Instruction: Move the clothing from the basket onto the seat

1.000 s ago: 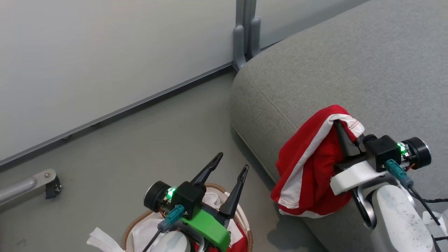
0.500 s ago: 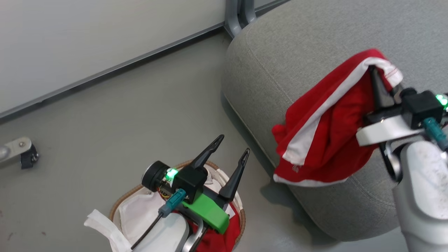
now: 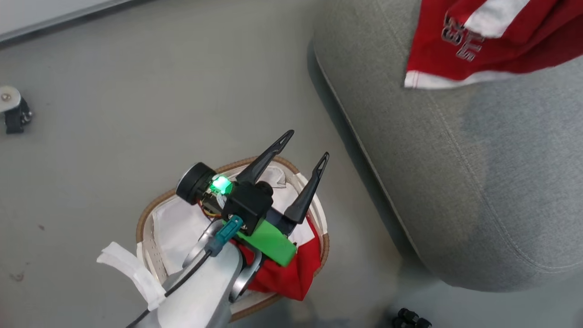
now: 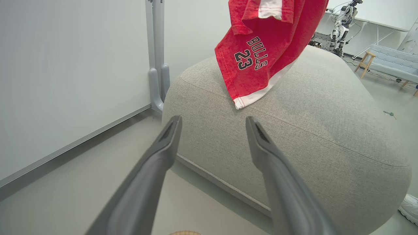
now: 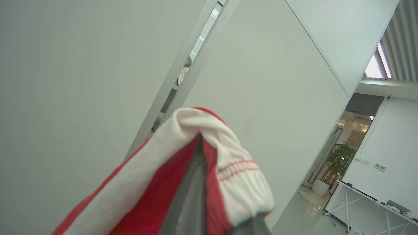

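Observation:
My left gripper point(image 3: 306, 146) hangs open and empty above the basket point(image 3: 146, 214), a white tub with a brown woven rim and a white liner point(image 3: 175, 228). Red clothing point(image 3: 284, 273) lies in the basket's near side, partly hidden under my left wrist. My right gripper point(image 5: 200, 147) is shut on another red-and-white garment point(image 5: 156, 189), whose waistband drapes over its grey fingers point(image 5: 191, 199). That garment point(image 3: 478, 41) hangs above the grey seat point(image 3: 478, 182). In the left wrist view the garment point(image 4: 258, 65), printed "BULLS 23", has its white hem hanging above the seat point(image 4: 310, 137) beyond my left gripper point(image 4: 213, 120).
A grey wall panel with an upright post point(image 4: 156, 65) stands behind the seat. A caster foot point(image 3: 11, 109) sits on the floor at far left. A small black object point(image 3: 410, 319) lies near the seat's front corner. A shoe point(image 4: 409, 209) shows at the seat's right.
The head camera has tilted down. My right gripper has lifted the red garment higher over the seat, and the arm has left the head view. The left gripper stays open over the basket.

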`<state>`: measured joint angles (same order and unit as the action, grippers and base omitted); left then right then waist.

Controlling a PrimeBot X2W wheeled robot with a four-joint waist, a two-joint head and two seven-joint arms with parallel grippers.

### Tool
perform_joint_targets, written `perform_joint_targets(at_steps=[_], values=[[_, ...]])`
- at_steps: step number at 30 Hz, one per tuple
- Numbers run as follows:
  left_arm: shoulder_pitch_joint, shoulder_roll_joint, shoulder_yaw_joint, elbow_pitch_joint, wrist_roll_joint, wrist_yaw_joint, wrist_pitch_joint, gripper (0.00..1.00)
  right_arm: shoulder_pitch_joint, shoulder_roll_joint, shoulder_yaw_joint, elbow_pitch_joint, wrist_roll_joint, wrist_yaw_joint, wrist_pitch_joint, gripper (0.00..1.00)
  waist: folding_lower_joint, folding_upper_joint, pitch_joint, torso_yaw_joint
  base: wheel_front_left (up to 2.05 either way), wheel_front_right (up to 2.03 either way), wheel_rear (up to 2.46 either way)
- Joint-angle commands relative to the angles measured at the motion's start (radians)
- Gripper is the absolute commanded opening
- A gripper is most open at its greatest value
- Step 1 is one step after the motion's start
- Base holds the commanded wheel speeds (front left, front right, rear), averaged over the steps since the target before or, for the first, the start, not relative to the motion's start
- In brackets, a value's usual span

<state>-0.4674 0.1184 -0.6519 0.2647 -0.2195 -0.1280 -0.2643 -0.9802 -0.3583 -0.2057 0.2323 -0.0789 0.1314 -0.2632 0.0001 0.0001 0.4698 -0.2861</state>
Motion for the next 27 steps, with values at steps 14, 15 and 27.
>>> perform_joint_targets(at_steps=[14, 15, 27], values=[[-0.102, 0.004, 0.035, -0.055, 0.068, -0.004, 0.0, 1.0, -0.149, -0.102, -0.157, 0.213, -0.077, -0.001, -0.002, 0.0, -0.0001, -0.0001, 0.305, 0.114, 0.0, 0.0, 0.0], [-0.1, 0.007, 0.041, -0.057, 0.07, -0.002, 0.0, 1.0, -0.143, -0.09, -0.17, 0.231, -0.083, -0.001, -0.002, 0.0, -0.0001, -0.0001, 0.316, 0.114, 0.0, 0.0, 0.0], [-0.093, 0.013, 0.067, -0.056, 0.075, 0.002, 0.0, 1.0, -0.01, 0.058, -0.244, 0.357, -0.128, -0.001, -0.002, 0.0, -0.0001, -0.0001, 0.353, 0.09, 0.0, 0.0, 0.0]])
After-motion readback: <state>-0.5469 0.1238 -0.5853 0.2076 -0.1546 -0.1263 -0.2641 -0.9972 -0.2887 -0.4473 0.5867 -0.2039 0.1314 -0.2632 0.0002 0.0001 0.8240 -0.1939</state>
